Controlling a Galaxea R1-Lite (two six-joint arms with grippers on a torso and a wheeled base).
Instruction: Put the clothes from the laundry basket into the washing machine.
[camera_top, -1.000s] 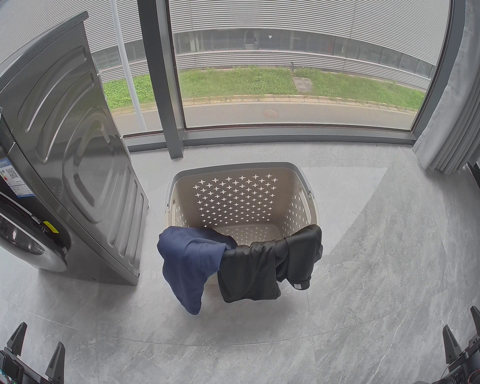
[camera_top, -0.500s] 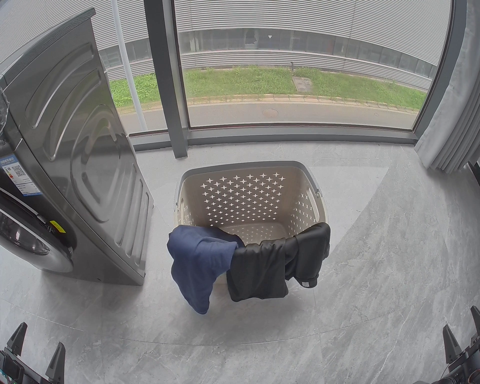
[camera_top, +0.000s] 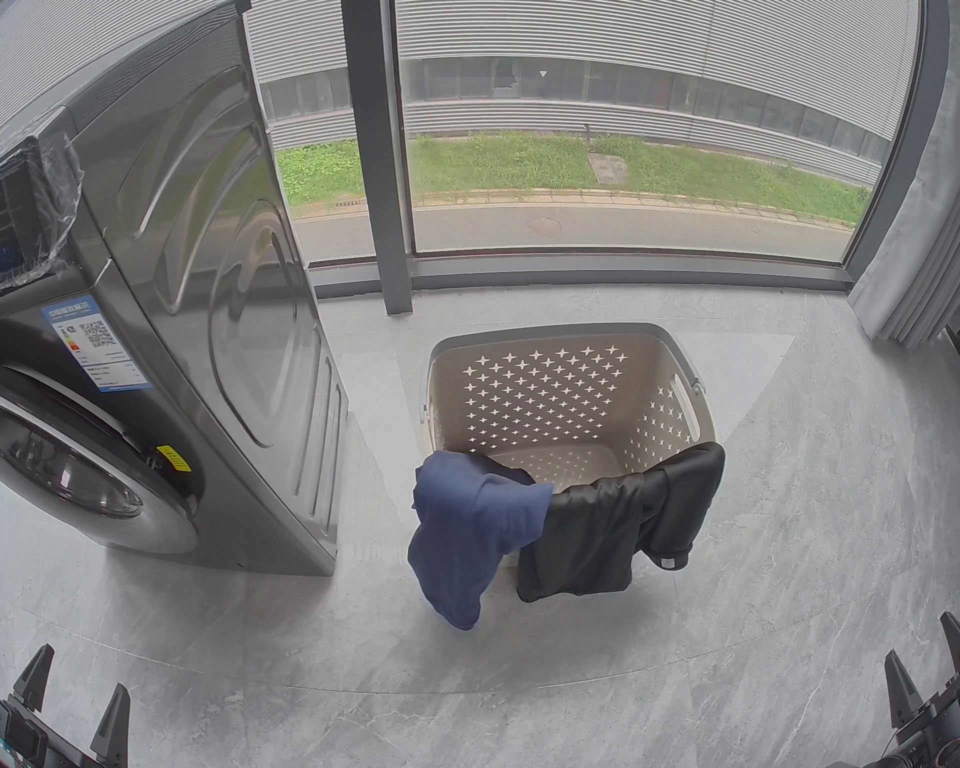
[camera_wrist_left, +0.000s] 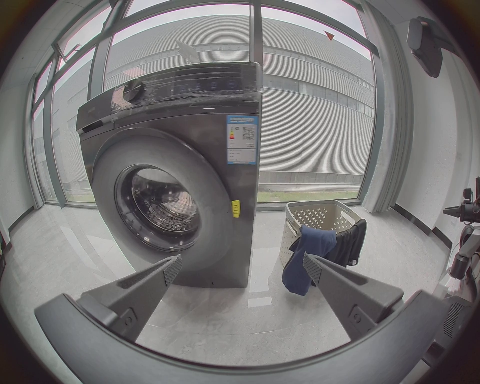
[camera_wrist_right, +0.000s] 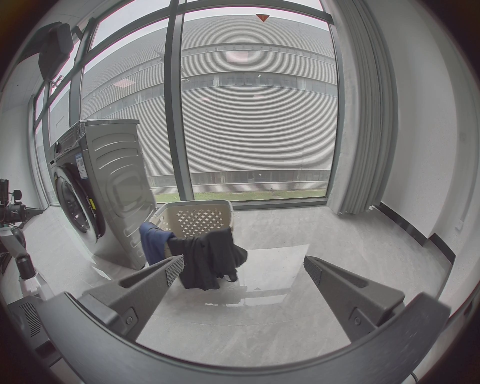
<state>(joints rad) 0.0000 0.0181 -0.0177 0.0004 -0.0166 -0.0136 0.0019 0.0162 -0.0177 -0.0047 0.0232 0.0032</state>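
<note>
Head cam swung left since 1 s ago; clothes unmoved. Navy cloth & black garment hang over near rim of beige perforated plastic laundry basket, just right of dark grey front-load washing machine. Left gripper & right gripper low, jaws apart, empty.

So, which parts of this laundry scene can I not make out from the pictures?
1. Near floor of the laundry basket, head view: hidden by the blue garment and the black garment draped over its near rim.
2. Front of the washing machine, head view: cut off by the left edge.
3. Left gripper and right gripper, head view: cut off by the bottom edge below the fingers.
</note>
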